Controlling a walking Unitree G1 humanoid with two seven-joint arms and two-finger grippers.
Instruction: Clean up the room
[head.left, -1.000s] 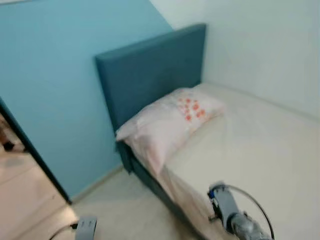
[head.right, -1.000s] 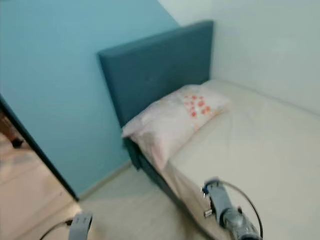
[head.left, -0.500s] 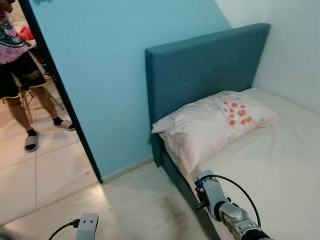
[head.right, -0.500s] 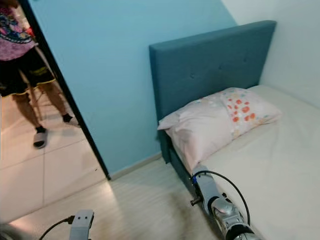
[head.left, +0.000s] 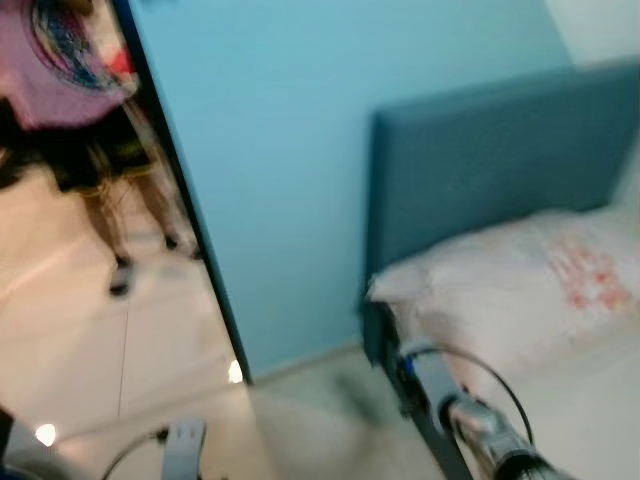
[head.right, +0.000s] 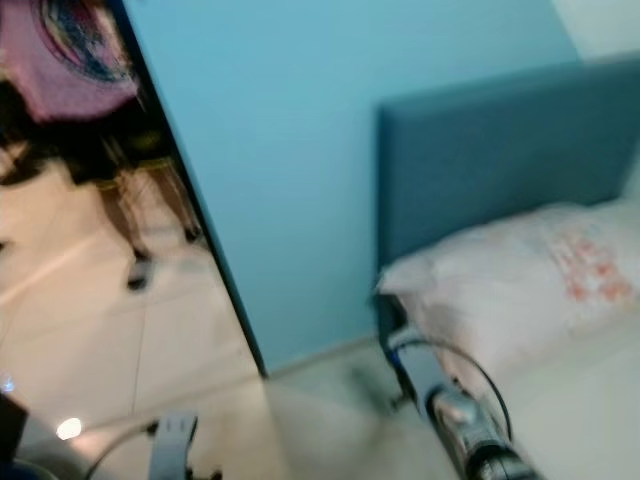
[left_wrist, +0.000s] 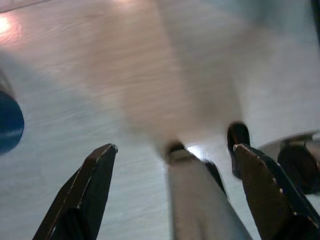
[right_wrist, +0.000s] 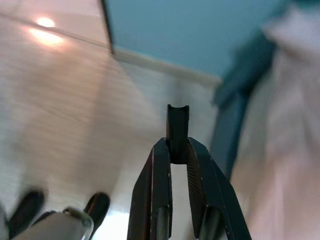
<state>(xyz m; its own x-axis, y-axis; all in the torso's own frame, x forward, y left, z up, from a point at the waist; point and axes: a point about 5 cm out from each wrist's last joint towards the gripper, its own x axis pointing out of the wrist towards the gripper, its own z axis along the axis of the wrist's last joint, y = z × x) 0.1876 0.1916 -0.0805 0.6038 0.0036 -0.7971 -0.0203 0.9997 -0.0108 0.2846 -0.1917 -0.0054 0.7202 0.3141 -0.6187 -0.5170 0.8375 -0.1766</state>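
The head views are blurred. A bed with a teal headboard (head.left: 490, 160) stands on the right, with a pale pillow (head.left: 510, 300) with orange flowers lying against it. My right arm (head.left: 470, 420) hangs low in front of the bed's corner. Its gripper (right_wrist: 177, 130) is shut with a small black object between the fingers, pointing at the pale wood floor (right_wrist: 75, 100) beside the bed frame. My left arm (head.left: 180, 445) hangs low on the left. Its gripper (left_wrist: 175, 147) is open above the floor, holding nothing.
A light blue wall (head.left: 300, 150) runs from the headboard to a dark door frame (head.left: 190, 220). Beyond the doorway a person (head.left: 80, 120) in a pink top and dark shorts stands on tiled floor. A dark blue rounded thing (left_wrist: 7, 127) sits at the left wrist view's edge.
The camera has swung left: bed and pillow slid right, the doorway and person now take up more of the picture. Both arms still hang low.
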